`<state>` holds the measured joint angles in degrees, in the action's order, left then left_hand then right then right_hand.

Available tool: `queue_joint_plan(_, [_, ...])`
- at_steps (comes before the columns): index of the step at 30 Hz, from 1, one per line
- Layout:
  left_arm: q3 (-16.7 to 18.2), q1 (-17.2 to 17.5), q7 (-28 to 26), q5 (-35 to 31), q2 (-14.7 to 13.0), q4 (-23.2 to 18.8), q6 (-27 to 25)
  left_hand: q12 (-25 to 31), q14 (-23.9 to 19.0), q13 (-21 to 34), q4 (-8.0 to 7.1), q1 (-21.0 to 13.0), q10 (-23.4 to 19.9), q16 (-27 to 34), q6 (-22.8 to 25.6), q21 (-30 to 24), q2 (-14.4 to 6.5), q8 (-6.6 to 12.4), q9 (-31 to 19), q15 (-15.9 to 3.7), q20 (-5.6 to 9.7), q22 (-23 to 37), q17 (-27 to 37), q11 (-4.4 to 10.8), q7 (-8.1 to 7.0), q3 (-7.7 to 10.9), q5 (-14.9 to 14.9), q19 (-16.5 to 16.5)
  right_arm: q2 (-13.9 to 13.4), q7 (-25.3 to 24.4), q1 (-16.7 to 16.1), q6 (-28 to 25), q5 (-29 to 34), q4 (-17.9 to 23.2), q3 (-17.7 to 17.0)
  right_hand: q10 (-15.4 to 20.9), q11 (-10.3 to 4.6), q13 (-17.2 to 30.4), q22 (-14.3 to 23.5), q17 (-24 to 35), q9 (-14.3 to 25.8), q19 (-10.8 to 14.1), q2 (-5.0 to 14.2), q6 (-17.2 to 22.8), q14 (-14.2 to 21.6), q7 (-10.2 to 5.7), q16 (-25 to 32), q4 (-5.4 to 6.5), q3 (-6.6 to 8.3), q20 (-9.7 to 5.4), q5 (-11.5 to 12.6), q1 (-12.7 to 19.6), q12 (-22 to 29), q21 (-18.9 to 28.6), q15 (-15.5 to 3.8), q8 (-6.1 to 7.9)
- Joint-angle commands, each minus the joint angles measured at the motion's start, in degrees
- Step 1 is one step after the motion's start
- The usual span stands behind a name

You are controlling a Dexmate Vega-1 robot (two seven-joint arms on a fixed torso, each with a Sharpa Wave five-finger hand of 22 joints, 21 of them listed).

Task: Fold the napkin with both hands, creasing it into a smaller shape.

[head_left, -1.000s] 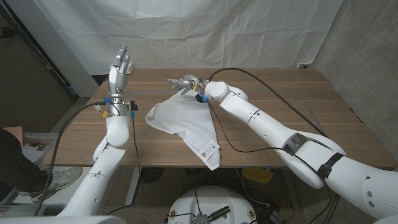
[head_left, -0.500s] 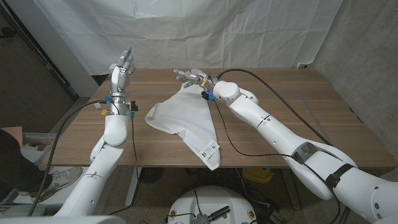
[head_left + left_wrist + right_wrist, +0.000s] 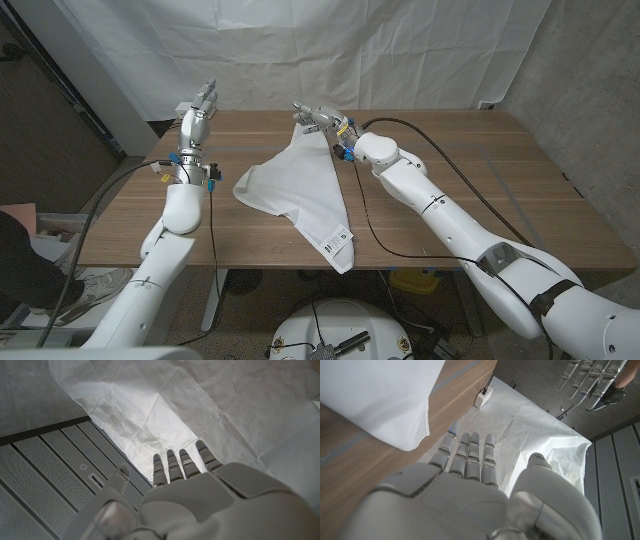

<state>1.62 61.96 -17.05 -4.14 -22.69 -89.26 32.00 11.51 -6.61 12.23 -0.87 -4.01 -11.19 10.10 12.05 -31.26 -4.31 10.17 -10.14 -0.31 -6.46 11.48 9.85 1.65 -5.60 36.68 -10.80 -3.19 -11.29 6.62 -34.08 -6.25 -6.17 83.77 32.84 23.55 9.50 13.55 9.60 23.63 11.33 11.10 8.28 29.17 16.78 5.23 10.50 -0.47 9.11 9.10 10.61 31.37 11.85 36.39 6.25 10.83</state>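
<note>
One white napkin (image 3: 300, 185) lies spread on the wooden table (image 3: 450, 170), its far corner drawn up to a point near the table's back edge and its near corner, bearing a small printed label (image 3: 337, 239), hanging just over the front edge; the cloth's left side already carries a soft rolled fold. The right hand (image 3: 318, 117) hovers at the napkin's far corner with its fingers extended; in the right wrist view these fingers (image 3: 470, 455) are straight and together, with a rounded corner of the napkin (image 3: 385, 400) lying just beside them and nothing visibly pinched, so the hand is judged to be released and empty. The left hand (image 3: 198, 108) is raised above the table, well apart from the cloth, fingers pointing upward; the left wrist view shows its fingers (image 3: 175, 462) straight against the backdrop, holding nothing. The step in hand appears to be an early one: the napkin is loosely laid out and no clean crease has yet been made. The next move likely calls for the right hand to draw further away from the cloth while the left hand stays raised. Count: one napkin, one table, two robot hands.
</note>
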Motion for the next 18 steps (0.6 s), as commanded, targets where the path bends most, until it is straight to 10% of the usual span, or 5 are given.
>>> queue_joint_plan(1, [0.2,0.2,1.9,1.7,-0.9,0.4,-1.0,0.0,0.3,0.0,-0.08,-0.1,0.1,0.2,-0.1,-0.1,0.1,0.05,0.0,-0.13,0.07,0.0,0.2,-0.11,-0.01,-0.21,0.0,0.2,0.6,-0.9,-2.8,3.0,-4.1,0.5,-4.0,0.5,-0.17,0.0,0.1,-0.1,0.1,-0.3,0.1,0.3,-0.3,0.38,0.2,-0.08,0.41,0.1,-0.2,-0.5,0.1,-0.3,-0.04,0.33])
queue_joint_plan(18, [0.8,0.4,4.9,4.3,-2.8,1.9,0.6,0.0,0.5,-0.2,-0.05,0.1,0.4,0.3,-0.4,0.1,0.2,0.05,0.0,-0.07,0.12,0.0,0.1,-0.1,0.0,-0.34,0.0,0.0,1.2,-3.6,-5.4,3.6,-5.5,3.0,-6.7,1.1,-0.3,-0.1,0.1,-0.8,0.1,-0.2,0.02,0.4,-0.2,0.15,0.5,-0.37,0.75,-0.05,-0.2,-0.5,0.3,-0.9,-0.25,0.43])
